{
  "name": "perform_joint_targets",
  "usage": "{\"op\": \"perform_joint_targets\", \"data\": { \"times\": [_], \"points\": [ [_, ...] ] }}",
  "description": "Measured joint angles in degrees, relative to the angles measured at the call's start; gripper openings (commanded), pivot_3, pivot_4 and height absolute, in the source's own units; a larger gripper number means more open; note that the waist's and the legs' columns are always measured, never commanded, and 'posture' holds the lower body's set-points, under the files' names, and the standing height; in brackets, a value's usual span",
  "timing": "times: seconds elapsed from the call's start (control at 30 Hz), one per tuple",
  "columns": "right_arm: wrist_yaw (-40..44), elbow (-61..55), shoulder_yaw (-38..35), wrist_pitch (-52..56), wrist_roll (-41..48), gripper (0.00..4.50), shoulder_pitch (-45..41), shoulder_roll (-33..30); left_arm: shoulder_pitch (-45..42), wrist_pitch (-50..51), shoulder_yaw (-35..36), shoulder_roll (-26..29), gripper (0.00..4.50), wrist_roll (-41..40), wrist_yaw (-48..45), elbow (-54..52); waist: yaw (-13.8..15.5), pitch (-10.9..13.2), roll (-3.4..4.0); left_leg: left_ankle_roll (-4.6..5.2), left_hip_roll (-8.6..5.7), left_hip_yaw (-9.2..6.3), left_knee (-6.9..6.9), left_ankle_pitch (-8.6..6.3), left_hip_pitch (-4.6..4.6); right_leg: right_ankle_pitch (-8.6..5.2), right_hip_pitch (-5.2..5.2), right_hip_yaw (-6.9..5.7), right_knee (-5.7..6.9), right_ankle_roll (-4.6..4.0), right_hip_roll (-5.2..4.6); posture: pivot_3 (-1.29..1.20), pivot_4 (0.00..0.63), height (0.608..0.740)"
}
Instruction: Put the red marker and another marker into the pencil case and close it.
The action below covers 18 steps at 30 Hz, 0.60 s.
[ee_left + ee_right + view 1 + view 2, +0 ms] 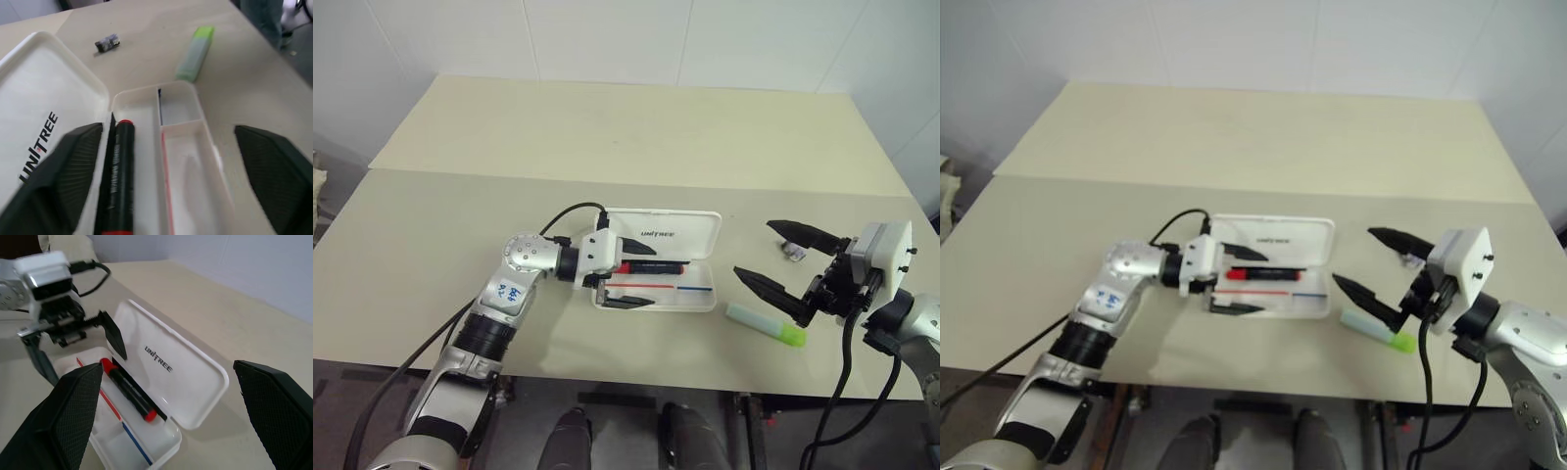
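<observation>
Now the case is lying open at the centre of the frame on the table, its lid folded back toward the upper side and lying flat. The red marker is resting inside the tray, in the long slot next to the hinge. The left gripper is hovering over the left end of the case, its fingers spread wide and gripping nothing, one over the lid and one over the tray's near edge, with the marker lying between them. The highlighter is lying on the table at lower right of the case, just beside its corner and near the table's front edge. The right gripper is hanging spread and empty right of the case, its lower finger just above the highlighter. A small dark object is sitting under the upper finger. The far half of the table is lying bare.
</observation>
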Motion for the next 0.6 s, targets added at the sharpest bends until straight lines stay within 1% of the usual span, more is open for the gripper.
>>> {"op": "perform_joint_targets", "data": {
  "times": [0.1,0.23,0.33,0.43,0.5,0.6],
  "points": [
    [2.0,1.9,-1.0,0.3,-0.1,4.50,4.9,-0.6,2.0,1.2,2.9,1.5,4.48,-3.9,-1.1,-3.0,0.1,0.0,0.00,0.00,0.00,0.00,-0.01,0.00,-0.02,-0.02,0.00,0.00,-0.01,-0.03,-0.01,0.00,0.150,0.740],
    [6.0,5.9,-3.2,0.1,-1.8,4.50,9.9,-2.6,3.4,2.9,9.2,5.6,4.48,-9.8,-3.0,-7.2,0.0,0.0,0.01,0.00,0.00,0.01,0.00,0.00,0.02,-0.14,0.01,0.00,-0.01,-0.26,-0.02,0.00,0.150,0.740],
    [9.3,8.5,-3.9,-1.6,-2.7,4.50,11.3,-3.4,3.9,4.4,11.1,7.2,4.48,-13.4,-4.3,-9.5,-0.1,0.0,0.00,0.01,0.00,0.02,0.02,0.04,0.02,-0.32,0.02,0.00,-0.02,-0.59,-0.01,0.00,0.150,0.740],
    [12.8,14.6,-4.6,-3.2,-5.0,4.50,12.7,-4.6,4.9,8.2,15.1,13.5,4.48,-17.5,-7.7,-10.7,-0.5,0.0,0.00,0.02,0.04,0.03,0.02,0.05,0.07,-0.38,0.02,0.00,0.02,-0.72,0.01,0.00,0.150,0.740],
    [14.8,18.2,-4.4,-4.0,-6.2,4.50,12.4,-4.6,4.9,9.9,17.0,16.5,4.48,-18.9,-9.6,-10.8,-0.5,0.0,0.04,0.03,0.03,0.10,0.02,0.05,0.08,-0.41,0.02,0.02,0.01,-0.78,-0.03,0.00,0.150,0.740],
    [17.3,22.5,-3.7,-6.1,-8.0,4.50,11.0,-5.1,5.6,11.6,17.2,17.5,4.48,-20.3,-12.0,-10.9,-0.5,0.0,0.05,0.03,0.03,0.11,0.04,0.07,0.08,-0.41,0.04,0.03,0.00,-0.78,-0.02,0.00,0.150,0.740]
  ]
}}
